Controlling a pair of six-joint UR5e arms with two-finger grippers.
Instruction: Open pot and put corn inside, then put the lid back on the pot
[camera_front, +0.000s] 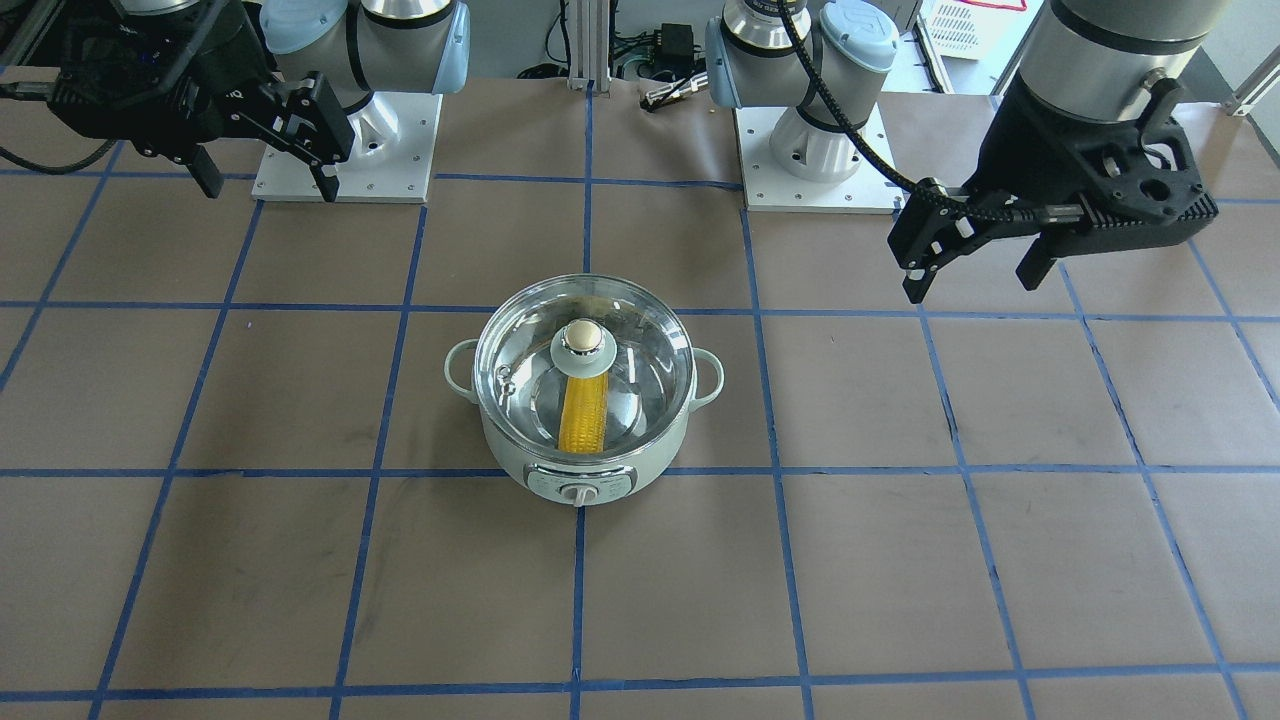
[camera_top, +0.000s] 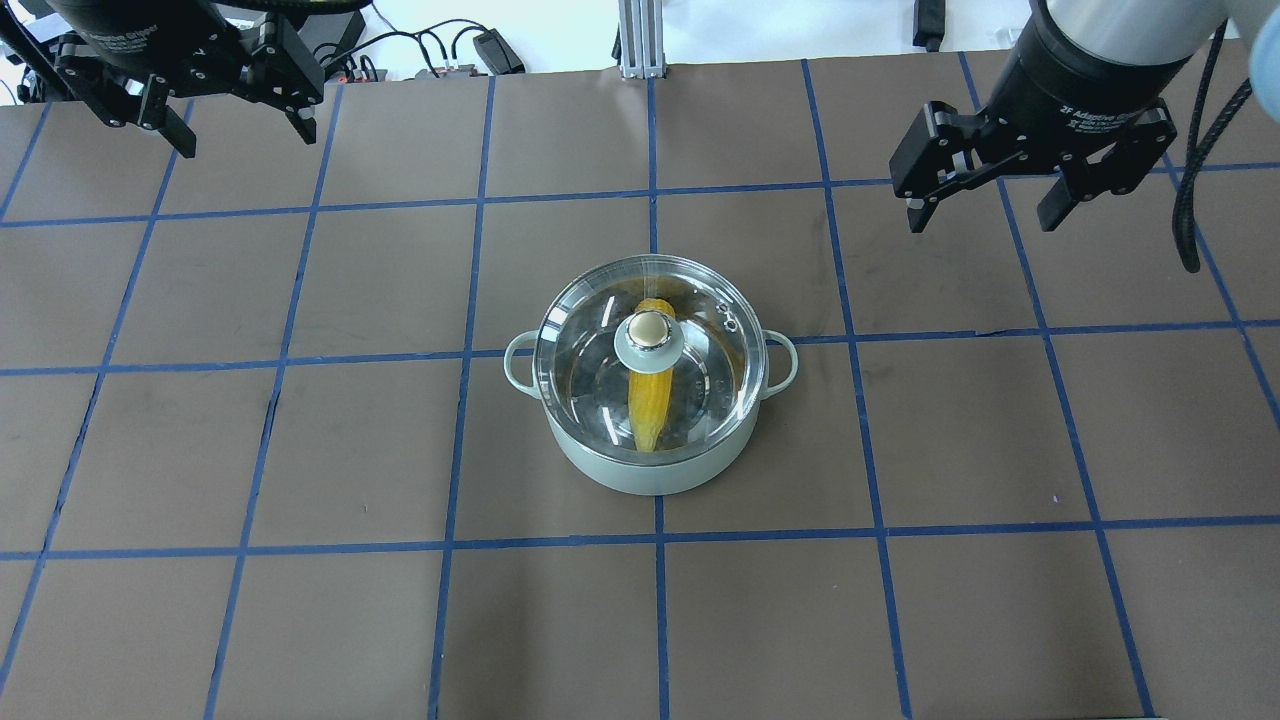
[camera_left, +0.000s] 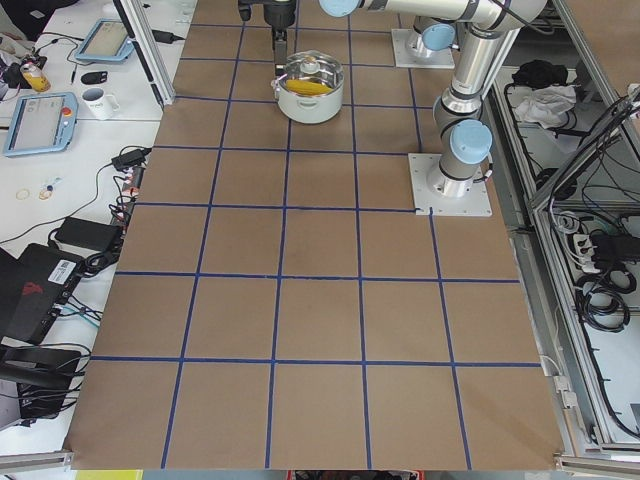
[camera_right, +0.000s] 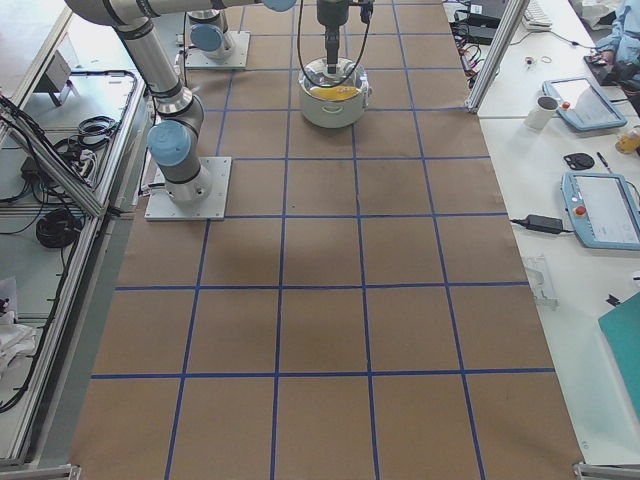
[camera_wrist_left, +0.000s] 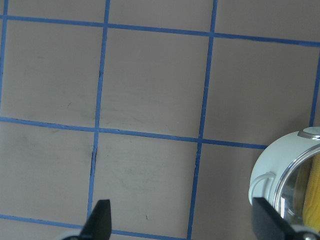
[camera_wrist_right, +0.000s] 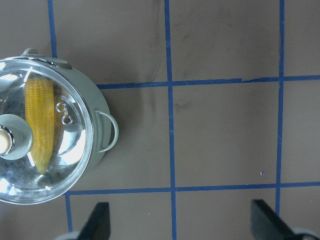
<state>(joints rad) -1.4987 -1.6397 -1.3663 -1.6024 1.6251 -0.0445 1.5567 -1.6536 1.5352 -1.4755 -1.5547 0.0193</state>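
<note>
Nearest the operators' side is the control dial (camera_front: 577, 493) on the front of the pot (camera_top: 650, 470), which stands alone near the middle of the bench (camera_top: 300, 450). The lid (camera_top: 590, 350) is on it. Through the glass the corn (camera_top: 650, 400) lies flat on the steel floor, blunt end toward the dial and tip toward the robot, passing under the knob (camera_top: 648, 328).

By my reading the work is all but done, and the step in hand is only to confirm the seat and leave things be. The lid's rim looks level and meets the pot all the way round in both exterior views (the side cameras are too distant to add anything). I would not touch it without cause.

If a reseat were wanted, the sound way is to come straight down over the knob, pinch it under its round head, lift plumb and lower plumb. A sideways nudge could slide the glass off its ledge or shove the light pot along the bench.

Out to either side of the pot, the left tool (camera_top: 245, 140) and the right tool (camera_top: 982, 222) both hang high with fingers spread wide and nothing between them. Each is well apart from the pot.
</note>
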